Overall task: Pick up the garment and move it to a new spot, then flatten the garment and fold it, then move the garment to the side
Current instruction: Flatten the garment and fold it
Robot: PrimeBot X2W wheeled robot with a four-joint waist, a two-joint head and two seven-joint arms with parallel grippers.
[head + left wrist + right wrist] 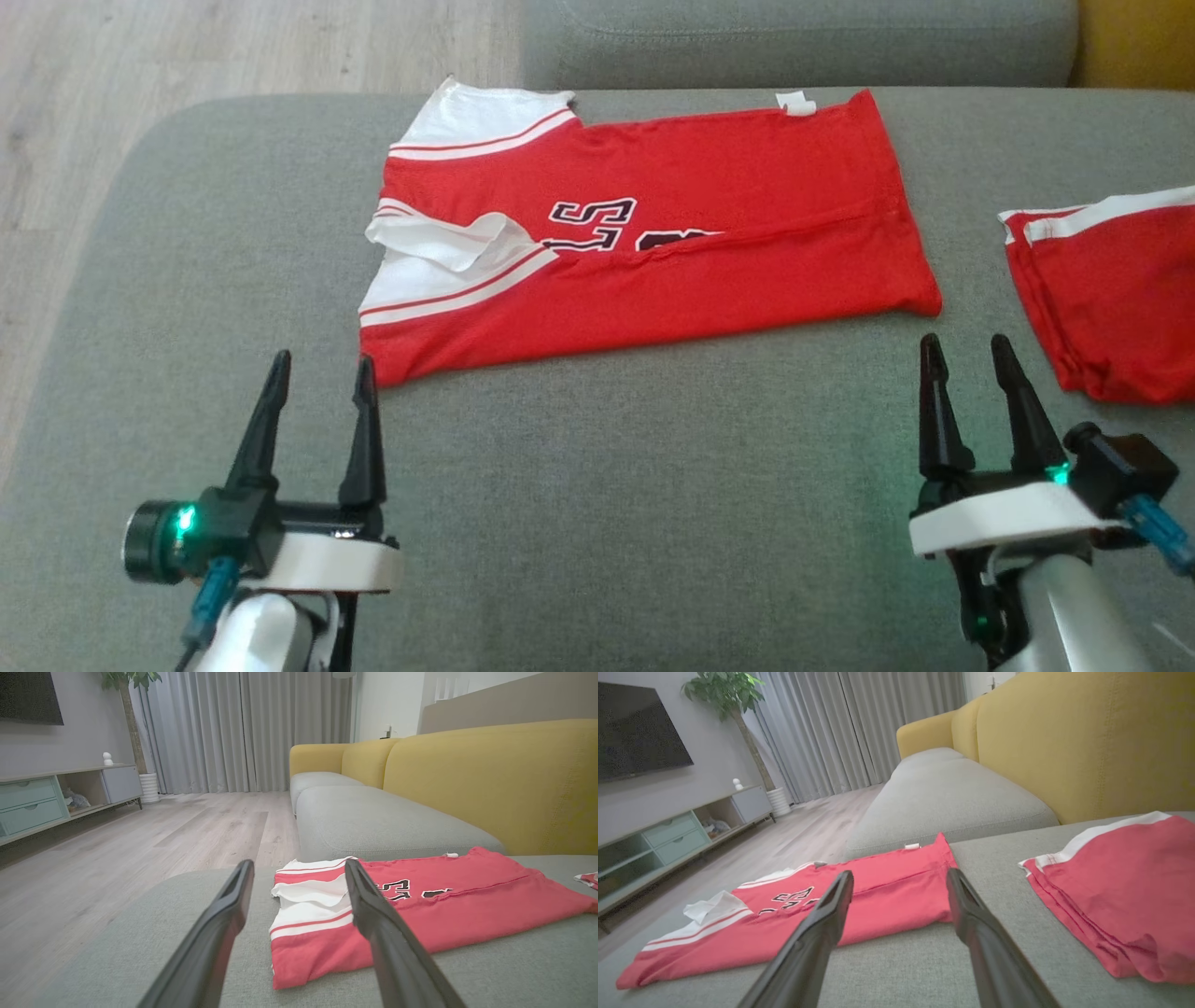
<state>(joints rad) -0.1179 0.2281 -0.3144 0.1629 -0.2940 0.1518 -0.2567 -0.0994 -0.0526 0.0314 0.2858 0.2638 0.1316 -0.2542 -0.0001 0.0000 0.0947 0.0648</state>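
While a folded red-and-white fabric jersey (653,243) lies on the grey sofa cushion (607,485), both claws gape empty: left gripper (324,357) at its seven o'clock, right gripper (964,338) at four.

- Soft, even daylight fills the room, brightest at the curtains (243,728).
- Shadows under the shirt (653,243) are faint.
- The head view is a little soft and washed out.
- Green lamps (185,518) glow at both wrists.
- Wrist views bend at the edges; the close fingers (390,947) and the floor (70,914) corner blur.
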